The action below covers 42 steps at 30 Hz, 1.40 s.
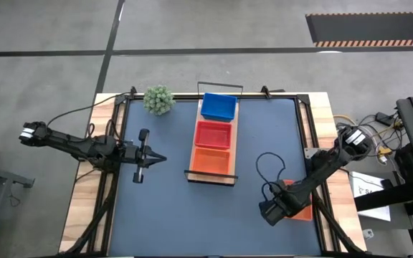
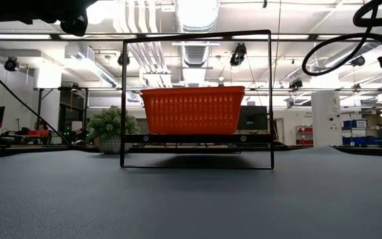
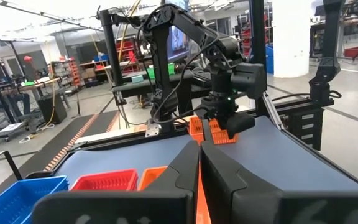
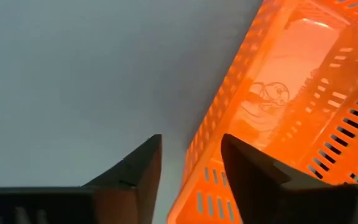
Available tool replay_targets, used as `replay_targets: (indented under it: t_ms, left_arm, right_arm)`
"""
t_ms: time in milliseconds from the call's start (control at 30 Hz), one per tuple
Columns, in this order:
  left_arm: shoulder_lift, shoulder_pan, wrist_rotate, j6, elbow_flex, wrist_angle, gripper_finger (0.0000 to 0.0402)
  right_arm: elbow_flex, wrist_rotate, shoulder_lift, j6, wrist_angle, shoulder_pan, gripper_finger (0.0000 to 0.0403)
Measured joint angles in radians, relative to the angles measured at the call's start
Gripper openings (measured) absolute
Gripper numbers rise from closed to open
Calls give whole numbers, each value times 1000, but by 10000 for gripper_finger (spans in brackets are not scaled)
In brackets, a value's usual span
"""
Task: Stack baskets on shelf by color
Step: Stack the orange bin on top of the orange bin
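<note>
The wooden shelf (image 1: pixel 234 129) stands mid-table with wire rails at its ends. On it sit a blue basket (image 1: pixel 218 106) at the far end, a red basket (image 1: pixel 213 134) in the middle and an orange basket (image 1: pixel 211 160) at the near end; the orange one also shows in the low view (image 2: pixel 192 109). A second orange basket (image 1: pixel 303 209) rests on the mat near the right edge. My right gripper (image 1: pixel 270 212) points down over its left wall, open, one finger inside and one outside (image 4: pixel 191 149). My left gripper (image 1: pixel 160 158) is shut and empty, left of the shelf. My right gripper stands astride the loose orange basket's side wall (image 4: pixel 207 168) from above, near a corner, one finger (image 4: pixel 247 168) on the inner side and one (image 4: pixel 138 171) outside. A sliver of mat shows between the outer finger and the wall. I cannot tell whether the inner finger touches.
A fuzzy green plant ball (image 1: pixel 159 99) stands at the far left of the mat, beside the shelf's far end. A black cable loop (image 1: pixel 271 168) hangs above the mat from the right arm. Open mat lies left of the shelf and along the near side.
</note>
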Motion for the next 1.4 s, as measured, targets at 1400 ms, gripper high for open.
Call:
replay_targets:
  t_ms: [1400]
  left_arm:
    - [32,0,0,-1,1,74,0]
  right_arm:
    - [619,541,-51,-846,-532,-191,9]
